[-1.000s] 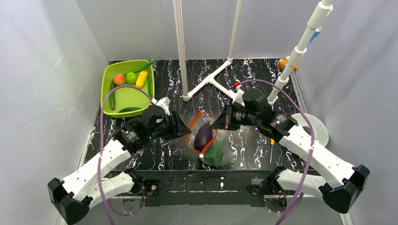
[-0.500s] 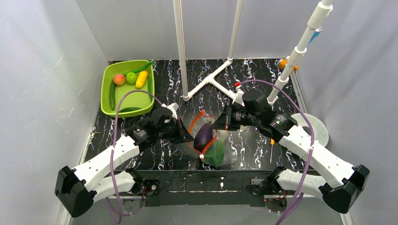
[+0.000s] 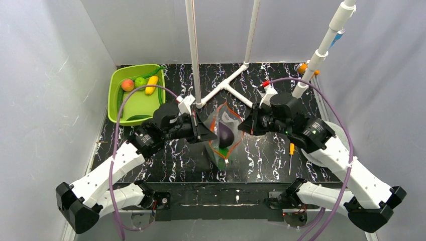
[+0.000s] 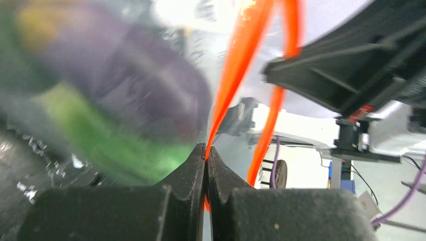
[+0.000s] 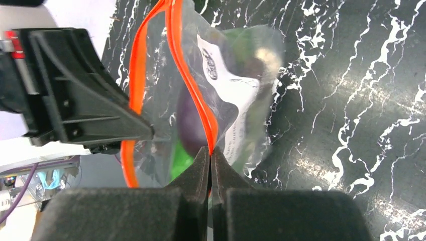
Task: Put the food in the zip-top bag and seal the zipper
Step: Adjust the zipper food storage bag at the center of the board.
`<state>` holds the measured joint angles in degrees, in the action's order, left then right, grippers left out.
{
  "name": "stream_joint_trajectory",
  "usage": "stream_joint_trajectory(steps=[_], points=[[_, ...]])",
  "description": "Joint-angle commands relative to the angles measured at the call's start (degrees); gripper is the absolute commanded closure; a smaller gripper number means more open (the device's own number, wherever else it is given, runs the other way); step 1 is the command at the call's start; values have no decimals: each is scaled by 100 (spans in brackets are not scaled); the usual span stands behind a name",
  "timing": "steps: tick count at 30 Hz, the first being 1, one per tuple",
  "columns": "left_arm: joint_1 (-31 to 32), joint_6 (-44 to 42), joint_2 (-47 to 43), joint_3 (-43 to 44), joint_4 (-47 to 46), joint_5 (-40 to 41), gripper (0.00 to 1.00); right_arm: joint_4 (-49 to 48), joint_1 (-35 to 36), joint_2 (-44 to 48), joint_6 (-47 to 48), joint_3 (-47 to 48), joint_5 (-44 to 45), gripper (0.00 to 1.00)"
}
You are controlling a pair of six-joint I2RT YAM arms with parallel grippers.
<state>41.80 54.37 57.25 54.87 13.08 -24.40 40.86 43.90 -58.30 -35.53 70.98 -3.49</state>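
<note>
The clear zip-top bag (image 3: 227, 125) hangs between my two grippers over the middle of the table, its mouth spread wide. Inside lie a dark purple eggplant (image 3: 227, 134) and a leafy green vegetable (image 3: 221, 151). My left gripper (image 3: 213, 136) is shut on one side of the red-orange zipper (image 4: 240, 60), the strip pinched between its tips (image 4: 206, 149). My right gripper (image 3: 242, 127) is shut on the opposite zipper strip (image 5: 210, 150). The remaining food, a red-orange fruit (image 3: 127, 85), a lime-green fruit (image 3: 140, 81), a yellow piece (image 3: 151, 84) and green pods (image 3: 120, 98), lies in the bin.
A lime-green bin (image 3: 136, 103) sits at the back left. A white pipe frame (image 3: 223, 89) stands behind the bag. An orange-handled screwdriver (image 3: 291, 153) lies to the right of the bag. Grey walls close in both sides.
My left gripper moved right to the bag's mouth and shut on the zipper strip. Both grippers then carried the bag up and toward the back, and the mouth widened.
</note>
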Motion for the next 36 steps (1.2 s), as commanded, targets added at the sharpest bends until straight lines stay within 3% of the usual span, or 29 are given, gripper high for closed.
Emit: stream_joint_trajectory(steps=[1,5,13,20,23,29,36], points=[[0,365,11,-626,294,247,100,-290,5,172,-51,-624,152,99],[-2,698,11,-1001,-314,64,100,-390,5,66,-297,-1034,-48,99],[3,312,129,-241,-145,69,100,-30,5,234,-33,-466,316,99],[-44,-451,-48,199,827,631,59,-71,5,491,-114,-514,493,99],[-131,-969,-121,559,1641,1231,46,-117,5,555,-155,-608,469,99],[-463,-1876,-260,1133,3047,2652,37,-81,-3,548,-78,-618,498,99],[-577,-2992,-418,938,3310,5121,22,-78,-9,535,-35,-688,445,99]])
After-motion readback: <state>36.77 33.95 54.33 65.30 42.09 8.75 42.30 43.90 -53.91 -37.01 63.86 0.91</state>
